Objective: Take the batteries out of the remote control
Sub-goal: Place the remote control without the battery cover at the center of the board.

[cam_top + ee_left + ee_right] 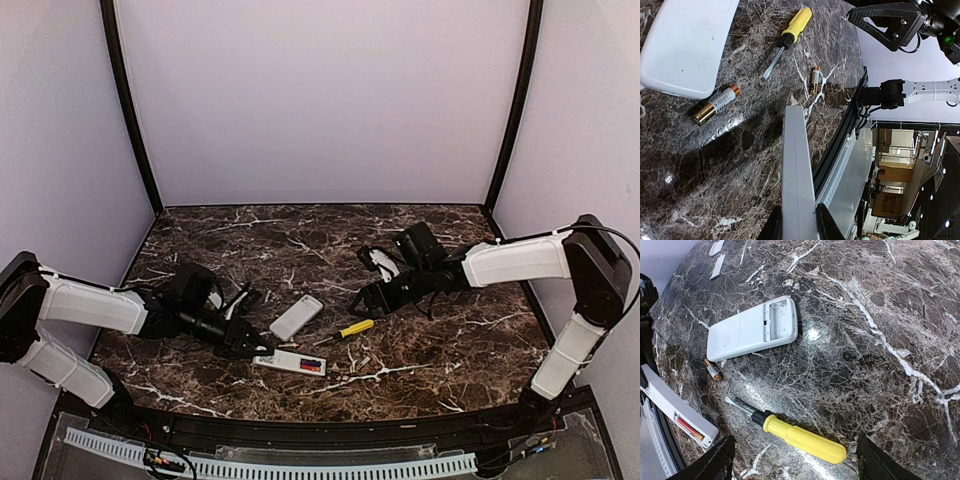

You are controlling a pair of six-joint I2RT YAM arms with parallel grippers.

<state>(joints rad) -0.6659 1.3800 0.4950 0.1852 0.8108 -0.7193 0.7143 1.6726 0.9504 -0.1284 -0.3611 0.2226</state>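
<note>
Your left hand is clamped shut on one remote. Its fingers press both sides of the slim body, which shows edge-on in the wrist cam. In the top cam that remote sits at the near side of the worktop w/ its bay open. A reddish cell and a bluish cell are seated in the bay. The remote is held off the worktop.

Your right hand is open, jaws spread wide, gripping nothing. It hangs low over the yellow-handled screwdriver. The screwdriver lies flat btwn the two fingers in the wrist cam, blade tip pointing toward the gripped remote.

The second remote lies flat near the middle of the worktop, back side up, bay uncovered.

Two loose cells, gold and white, lie on the worktop. One loose cell is just beside the second remote's closed end, not touching it. The other loose cell lies btwn the screwdriver's blade and the near edge of the worktop, apart from both.

Two small white covers lie flat, close together, well apart from the remotes: one cover and another cover, top left in the right wrist cam.
</note>
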